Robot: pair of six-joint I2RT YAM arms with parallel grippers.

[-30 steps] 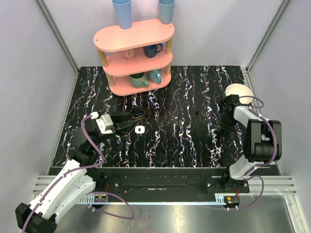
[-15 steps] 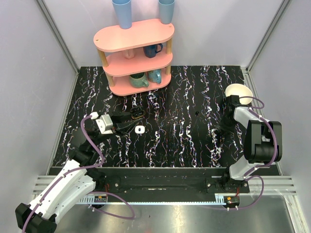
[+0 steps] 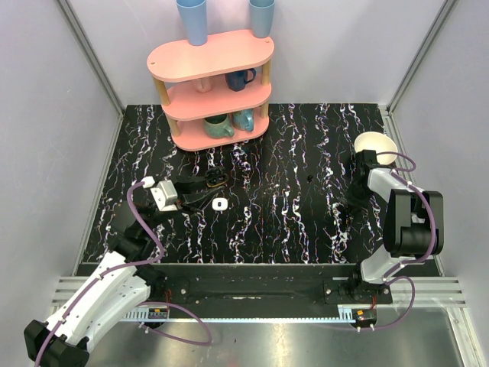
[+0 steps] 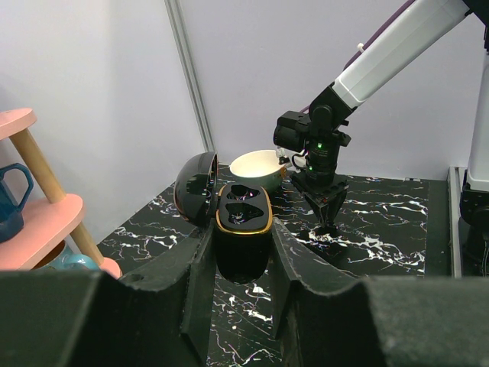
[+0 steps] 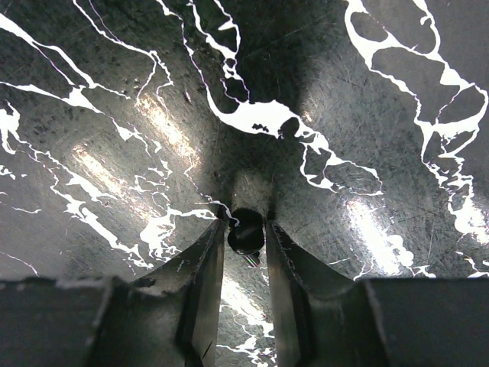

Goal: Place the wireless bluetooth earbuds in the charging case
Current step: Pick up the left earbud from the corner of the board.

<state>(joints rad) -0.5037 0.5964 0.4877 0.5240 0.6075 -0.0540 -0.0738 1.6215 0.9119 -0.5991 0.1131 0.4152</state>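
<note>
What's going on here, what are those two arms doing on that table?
The left gripper is shut on a black charging case and holds it with the lid swung open. Both sockets look empty. Across the table, the right gripper is down at the surface, its fingertips pinching a small dark round piece, probably an earbud. Nothing is in the case yet.

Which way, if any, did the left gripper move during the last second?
No. The left gripper, shut on the charging case, stays the same distance below the pink shelf in the top view.
</note>
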